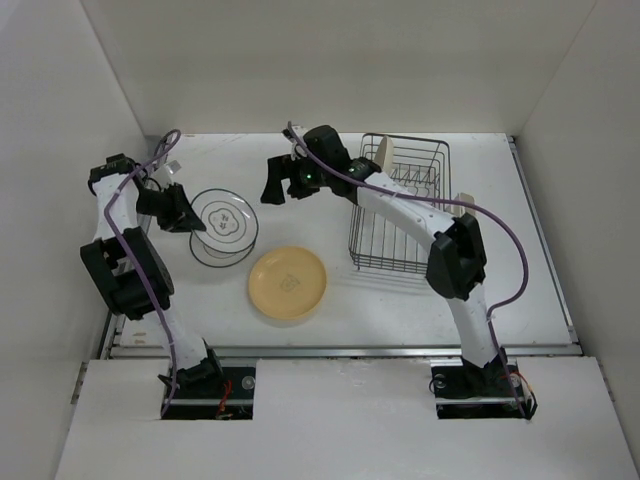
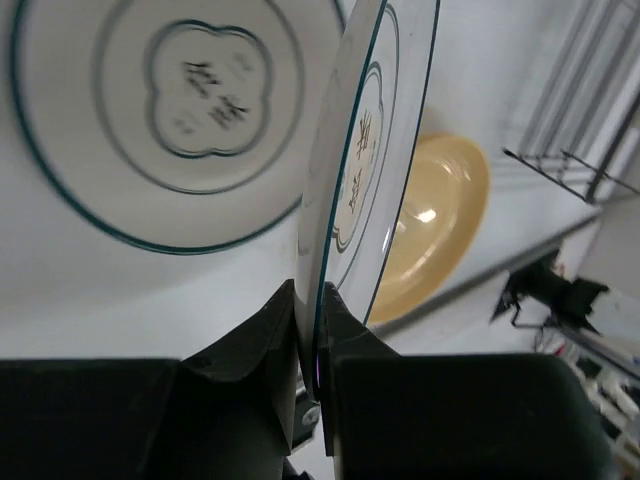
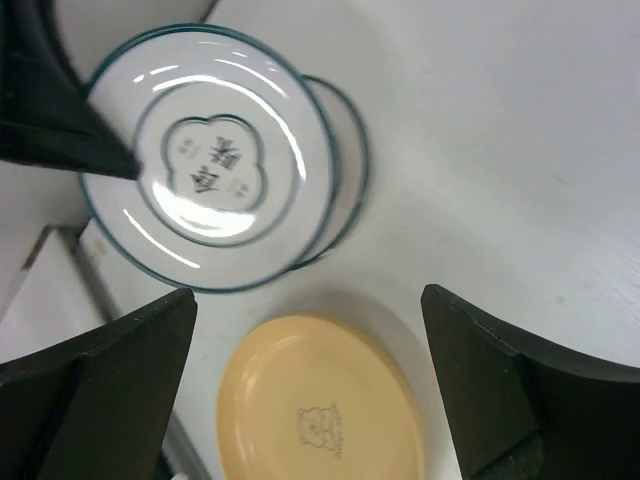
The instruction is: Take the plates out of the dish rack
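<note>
The round white thin-rimmed ceramic plate [image 2: 350, 190] and round yellow-orange plate [image 1: 288, 283] look glossy, smooth. The rectangular dark wire rack [image 1: 395, 267] looks metal; my left gripper [image 2: 312, 300], matt black plastic.

You see two matching plates: the upper plate [image 3: 205, 160] and the lower plate [image 2: 120, 120] are both white, each with a thin teal rim line, a teal inner ring and a teal four-lobed outline around dark characters at the centre. The yellow plate [image 1: 288, 282] is yellow-orange with a small faint outline figure in its middle. Your rack [image 1: 352, 225] is dark wire and its holder [image 1: 382, 152] is beige. The counter [image 1: 420, 300] is white, the left gripper [image 2: 312, 330] and right gripper [image 3: 310, 380] are black, and the cable [image 1: 510, 250] is purple.
</note>
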{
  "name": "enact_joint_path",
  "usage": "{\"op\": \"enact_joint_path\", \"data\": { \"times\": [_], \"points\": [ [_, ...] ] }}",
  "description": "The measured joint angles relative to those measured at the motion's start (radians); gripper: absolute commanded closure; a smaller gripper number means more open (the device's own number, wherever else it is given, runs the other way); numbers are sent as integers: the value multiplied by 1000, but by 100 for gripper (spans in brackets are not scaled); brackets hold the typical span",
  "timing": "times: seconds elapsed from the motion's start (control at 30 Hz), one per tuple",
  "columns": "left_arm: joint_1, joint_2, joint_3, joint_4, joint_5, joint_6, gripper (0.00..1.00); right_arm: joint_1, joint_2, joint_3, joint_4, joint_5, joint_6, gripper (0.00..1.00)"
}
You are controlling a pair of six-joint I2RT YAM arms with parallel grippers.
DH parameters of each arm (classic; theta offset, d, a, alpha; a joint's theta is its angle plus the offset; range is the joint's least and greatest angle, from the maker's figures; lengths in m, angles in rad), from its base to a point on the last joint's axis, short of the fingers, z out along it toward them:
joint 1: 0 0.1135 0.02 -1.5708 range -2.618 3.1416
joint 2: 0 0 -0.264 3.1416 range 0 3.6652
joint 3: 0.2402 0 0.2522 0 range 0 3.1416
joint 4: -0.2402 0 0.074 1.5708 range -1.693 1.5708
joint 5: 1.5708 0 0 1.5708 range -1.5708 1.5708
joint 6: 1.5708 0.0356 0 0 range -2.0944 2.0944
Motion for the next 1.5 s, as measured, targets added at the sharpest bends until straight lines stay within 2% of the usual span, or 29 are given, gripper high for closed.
{"op": "enact_joint_path", "data": {
  "times": [0.2, 0.27, 0.3, 0.33, 0.37, 0.47, 0.5, 0.63, 0.83, 1.03, 1.17, 1.3, 1.4, 1.43, 1.5],
  "points": [
    [8, 42, 3, 106, -179, -118, 100, -26, -29, -3, -56, 162, -4, 0],
    [7, 80, 12, 111, -216, -122, 89, -34, -48, -4, -73, 195, -6, 0],
    [5, 104, 17, 113, -235, -123, 81, -36, -60, -4, -79, 206, -7, 0],
    [2, 129, 23, 112, -246, -117, 59, -38, -70, -4, -84, 216, -8, 0],
    [1, 151, 29, 110, -267, -110, 51, -42, -82, -4, -87, 222, -8, 0],
    [-11, 203, 42, 99, -324, -105, 30, -42, -115, -4, -100, 238, -8, 0],
    [-19, 210, 43, 95, -340, -101, 28, -43, -128, -4, -108, 249, -8, 0],
    [-77, 209, 52, 74, -407, -79, 25, -46, -169, 4, -151, 336, -7, 0],
    [-163, 177, 81, 48, -515, -44, 24, -107, -207, 52, -271, 571, 59, 0],
    [-164, 82, 95, 50, -656, -49, 18, -262, -180, 117, -408, 800, 110, 0],
    [-157, -8, 99, 49, -687, -53, 17, -320, -113, 158, -450, 871, 123, 0],
    [-157, -76, 99, 49, -701, -54, 17, -322, -47, 157, -468, 868, 125, 9],
    [-157, -106, 80, 56, -732, -54, 17, -317, -34, 115, -466, 855, 121, 25],
    [-157, -112, 68, 57, -740, -55, 17, -316, -34, 105, -469, 853, 121, 35],
    [-157, -120, 37, 60, -756, -55, 17, -316, -33, 99, -468, 852, 114, 51]
  ]
}}
